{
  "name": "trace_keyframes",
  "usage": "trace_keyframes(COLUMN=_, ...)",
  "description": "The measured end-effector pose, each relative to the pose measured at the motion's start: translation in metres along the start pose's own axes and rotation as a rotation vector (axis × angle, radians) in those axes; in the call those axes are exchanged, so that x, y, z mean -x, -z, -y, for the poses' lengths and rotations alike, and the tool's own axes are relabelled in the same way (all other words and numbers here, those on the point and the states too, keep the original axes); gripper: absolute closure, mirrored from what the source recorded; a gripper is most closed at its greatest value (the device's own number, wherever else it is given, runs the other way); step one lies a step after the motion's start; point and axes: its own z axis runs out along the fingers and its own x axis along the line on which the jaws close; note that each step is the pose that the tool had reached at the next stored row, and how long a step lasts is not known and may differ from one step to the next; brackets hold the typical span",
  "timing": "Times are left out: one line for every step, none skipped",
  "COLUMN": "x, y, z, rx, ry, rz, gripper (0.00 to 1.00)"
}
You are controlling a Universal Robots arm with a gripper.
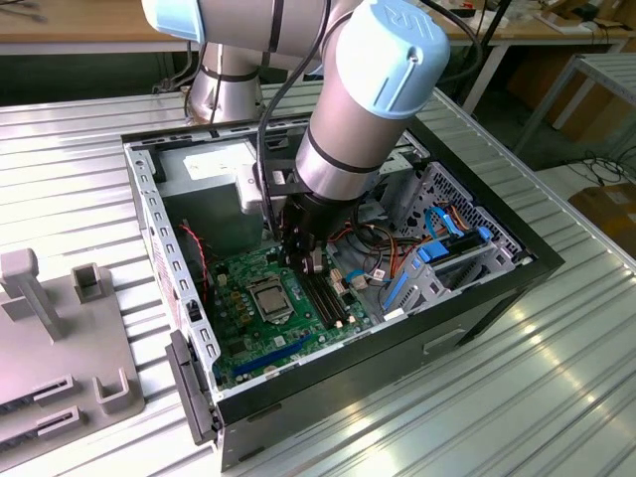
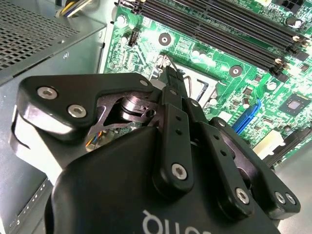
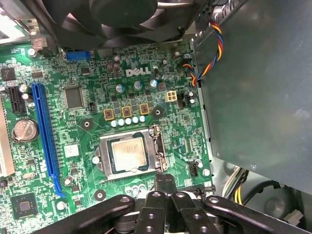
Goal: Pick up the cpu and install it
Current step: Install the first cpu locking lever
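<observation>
One open computer case (image 1: 477,298) lies on a ribbed metal table (image 1: 517,397) whose bright slats run under it and out toward the exterior view's right. At the exterior view's left, on the same table, sits a grey fixture block (image 1: 70,338) with upright posts and slots. Beyond the table's far edge stand wooden-topped benches (image 1: 89,25), with cardboard boxes (image 1: 606,214) on the floor at the exterior view's right. Arm (image 1: 368,109) reaches down into the case, its grey tube and pale blue cap above the green motherboard (image 1: 248,333). Cpu (image 3: 127,153) lies flat inside the metal socket frame (image 3: 105,158) on the board, silver top up; in the exterior view it (image 1: 269,294) shows as a pale square near the board's middle. Gripper (image 3: 165,181) hangs just beside the socket, its black fingers (image 3: 160,180) drawn tight together into one narrow tip with nothing between them, the tip close to the lever side of the frame; whether it touches the lever I cannot tell. In the second wrist view the gripper (image 2: 171,78) points down at the socket edge, black memory slots (image 2: 219,29) beyond it. Blue expansion slot (image 3: 45,136) runs along the board, a coin battery (image 3: 25,129) beside it. Red, yellow and blue wires (image 3: 207,48) hang against the grey metal box (image 3: 258,83) next to the board.
</observation>
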Motion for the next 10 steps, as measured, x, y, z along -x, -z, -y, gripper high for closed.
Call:
trace_keyframes(x=0.0, y=0.0, z=0.0, rx=0.0, ry=0.0, rz=0.0, gripper=0.89)
trace_keyframes(x=0.0, y=0.0, z=0.0, rx=0.0, ry=0.0, rz=0.0, gripper=0.89)
trace_keyframes(x=0.0, y=0.0, z=0.0, rx=0.0, ry=0.0, rz=-0.0001, gripper=0.89)
trace_keyframes(x=0.0, y=0.0, z=0.0, rx=0.0001, ry=0.0, rz=-0.0001, gripper=0.89)
trace_keyframes(x=0.0, y=0.0, z=0.0, rx=0.0001, ry=0.001, rz=0.0, gripper=0.89)
trace_keyframes(x=0.0, y=0.0, z=0.0, rx=0.0001, ry=0.001, rz=-0.0001, gripper=0.89)
trace_keyframes(x=0.0, y=0.0, z=0.0, rx=0.0001, ry=0.001, rz=-0.0001, gripper=0.89)
trace_keyframes(x=0.0, y=0.0, z=0.0, rx=0.0001, ry=0.001, rz=-0.0001, gripper=0.89)
trace_keyframes(x=0.0, y=0.0, z=0.0, rx=0.0001, ry=0.001, rz=-0.0001, gripper=0.89)
trace_keyframes(x=0.0, y=0.0, z=0.0, rx=0.0002, ry=0.001, rz=-0.0001, gripper=0.89)
